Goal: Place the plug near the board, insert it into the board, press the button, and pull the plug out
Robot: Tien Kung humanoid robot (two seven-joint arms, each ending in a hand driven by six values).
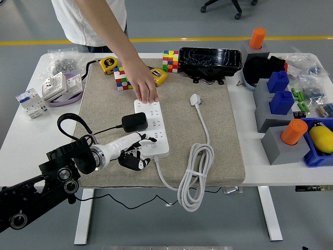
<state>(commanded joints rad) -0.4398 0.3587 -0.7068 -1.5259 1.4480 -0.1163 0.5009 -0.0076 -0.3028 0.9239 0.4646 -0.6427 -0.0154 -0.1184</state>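
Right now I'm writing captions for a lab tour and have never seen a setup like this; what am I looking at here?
These are pictures taken from a camera high on a humanoid robot, looking down over a white table. The black arm coming in from the lower left is the robot's own; its left hand sits with curled fingers at the near end of a white power strip, holding nothing that I can make out. The right arm is out of view. A black plug sits on the strip's left side, seemingly inserted. A person stands at the far side, one hand pressing on the strip's far end. The strip lies on a beige mat, with its own white cord coiled beside it. Puzzle cubes, tape measures and parts bins lie around.
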